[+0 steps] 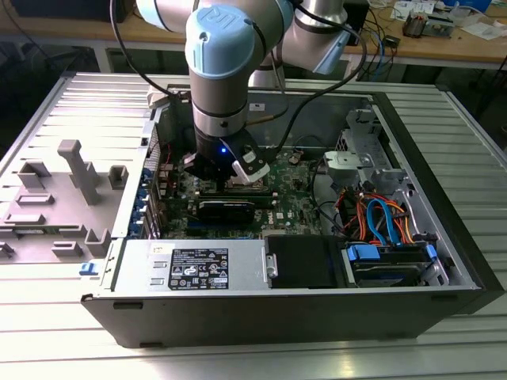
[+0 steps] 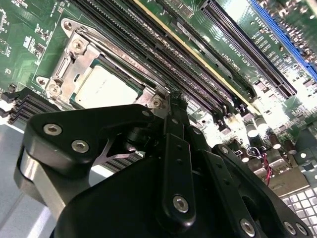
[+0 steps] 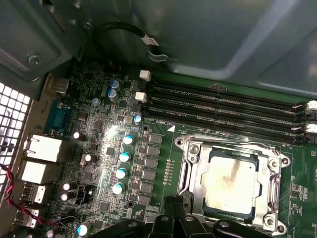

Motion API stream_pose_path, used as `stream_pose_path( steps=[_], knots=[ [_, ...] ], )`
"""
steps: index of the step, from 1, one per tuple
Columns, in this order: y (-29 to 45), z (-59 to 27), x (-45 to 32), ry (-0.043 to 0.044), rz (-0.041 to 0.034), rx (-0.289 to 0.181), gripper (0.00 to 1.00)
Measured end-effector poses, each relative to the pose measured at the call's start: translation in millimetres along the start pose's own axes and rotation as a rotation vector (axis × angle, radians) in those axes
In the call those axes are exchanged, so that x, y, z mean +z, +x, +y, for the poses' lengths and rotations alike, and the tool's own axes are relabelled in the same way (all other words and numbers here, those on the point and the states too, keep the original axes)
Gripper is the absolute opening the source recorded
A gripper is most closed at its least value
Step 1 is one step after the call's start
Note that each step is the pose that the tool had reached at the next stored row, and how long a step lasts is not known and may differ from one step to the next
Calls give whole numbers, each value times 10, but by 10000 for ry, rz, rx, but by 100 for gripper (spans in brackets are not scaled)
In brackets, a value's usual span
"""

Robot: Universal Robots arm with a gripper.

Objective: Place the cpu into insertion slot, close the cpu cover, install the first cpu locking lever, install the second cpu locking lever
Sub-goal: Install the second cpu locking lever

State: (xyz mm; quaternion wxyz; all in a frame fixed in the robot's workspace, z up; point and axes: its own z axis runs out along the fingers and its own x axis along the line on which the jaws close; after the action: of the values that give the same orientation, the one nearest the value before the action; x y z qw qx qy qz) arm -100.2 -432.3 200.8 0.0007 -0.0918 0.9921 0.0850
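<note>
The gripper hangs low inside the open computer case, directly over the green motherboard in the exterior view, with the pale blue and grey arm rising straight up above it. In the second wrist view its black fingers appear drawn together into a narrow point with nothing between them, the tip standing just beside a corner of the insertion slot; whether it touches the rim I cannot tell. The cpu lies flat inside the slot's silvery frame in both wrist views, its metal top dull and faintly smudged (a yellowish stain crosses the middle). The cpu cover looks to be down around the chip, framing it on all sides, with screws at the corners. Beside the socket run the long black memory slots, parallel and all without modules in the first wrist view. Small blue-topped capacitors stand in a row near the socket's other side. In the exterior view, a silver power supply sits at the case's near edge, and orange and blue cables coil toward the exterior view's right.
</note>
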Motion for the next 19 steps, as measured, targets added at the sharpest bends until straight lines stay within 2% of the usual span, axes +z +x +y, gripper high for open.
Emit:
stream_pose_path(
  steps=[5,16,19],
  knots=[
    [-2,9,-47,-5,-2,-9,11],
    [-2,9,-45,-8,1,-10,11],
    [-3,23,-94,-8,2,-9,11]
  ],
)
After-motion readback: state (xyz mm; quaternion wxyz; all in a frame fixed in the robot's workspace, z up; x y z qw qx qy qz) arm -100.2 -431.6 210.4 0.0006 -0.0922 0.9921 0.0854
